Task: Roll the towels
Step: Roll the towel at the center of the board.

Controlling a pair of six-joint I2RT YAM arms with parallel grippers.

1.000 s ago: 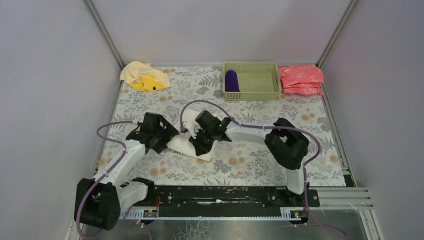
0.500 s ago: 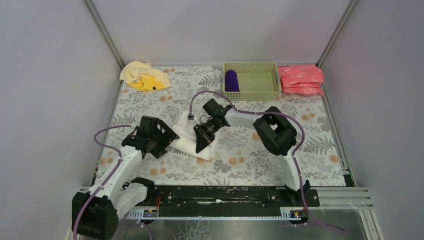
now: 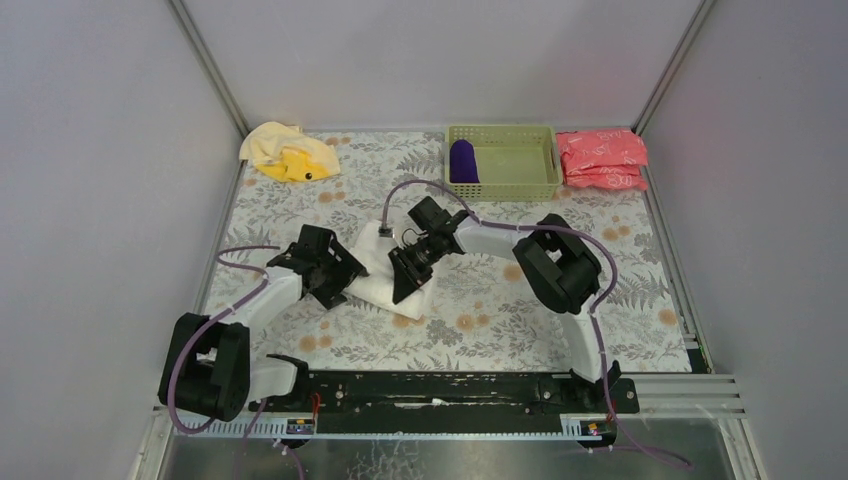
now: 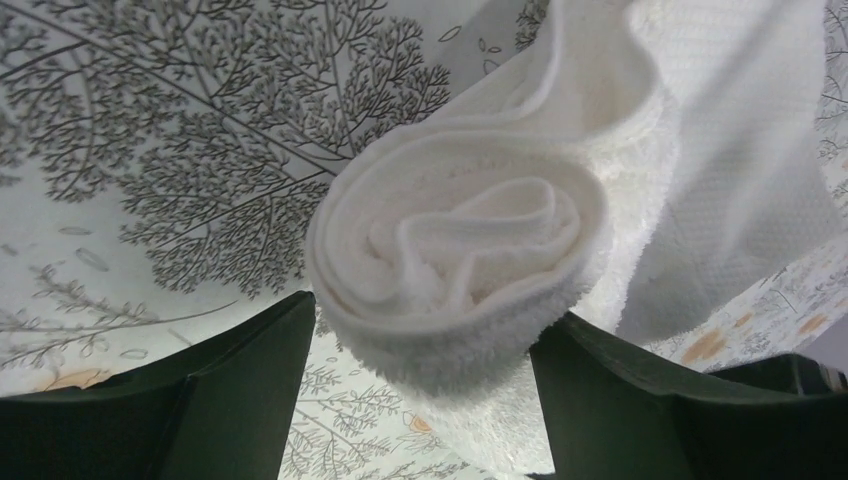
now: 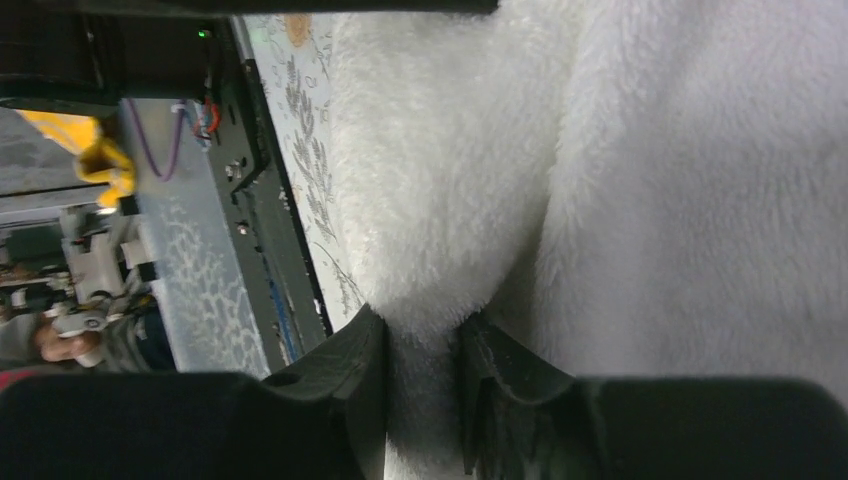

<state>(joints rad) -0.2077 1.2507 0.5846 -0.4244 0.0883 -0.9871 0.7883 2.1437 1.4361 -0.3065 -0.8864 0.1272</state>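
A white towel [image 3: 372,262] lies mid-counter [image 3: 500,320], one end wound into a roll. The left tool [image 4: 430,400] has its jaws wide on either side of the roll; I cannot tell whether they grip it. The right tool [image 5: 422,390] pinches a fold of the same towel. A purple towel [image 3: 462,160] lies in a green basket [image 3: 520,191], and a yellow towel [image 3: 290,155] sits crumpled in the far left corner.

White towel [image 4: 460,250]: far end cut off by top edge; overhead, middle hidden under right fingers [image 3: 405,280].

Plain pale walls [image 3: 430,60] are enclosing my tabletop [image 3: 640,290] on three sides; a leaf-and-flower patterned cover [image 3: 480,335] is lying across it, evenly lit.
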